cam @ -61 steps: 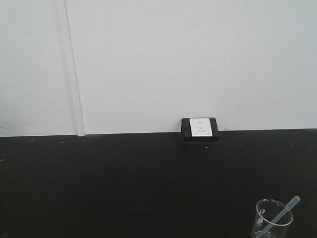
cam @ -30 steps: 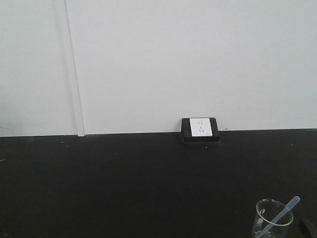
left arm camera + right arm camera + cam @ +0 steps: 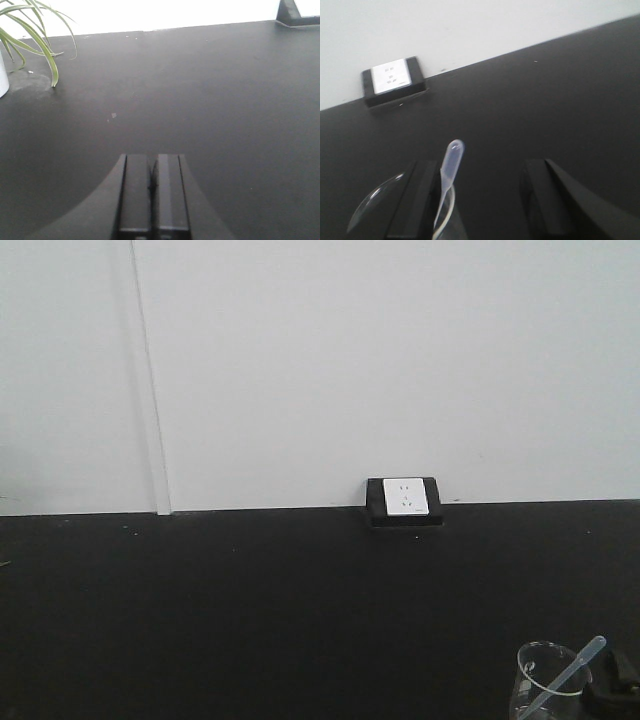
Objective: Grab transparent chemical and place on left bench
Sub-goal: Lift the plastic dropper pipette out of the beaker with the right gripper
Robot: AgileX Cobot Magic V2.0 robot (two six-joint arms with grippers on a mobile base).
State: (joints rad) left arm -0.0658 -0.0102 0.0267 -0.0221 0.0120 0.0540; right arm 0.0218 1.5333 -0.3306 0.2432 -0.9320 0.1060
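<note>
Closer to the glass beaker [image 3: 532, 692] the right gripper [image 3: 480, 200] has been brought, jaws held wide apart. The translucent pipette [image 3: 451, 162] is seen leaning in that beaker on the black table [image 3: 250, 620], ungrasped. On the left gripper [image 3: 151, 185] the jaws are pressed together. A grasp is judged imminent.

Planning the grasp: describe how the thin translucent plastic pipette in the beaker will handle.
The thin translucent plastic pipette looks light and likely bendy; its bulb may squash. Leaning in the clear glass beaker, it could slide.
</note>
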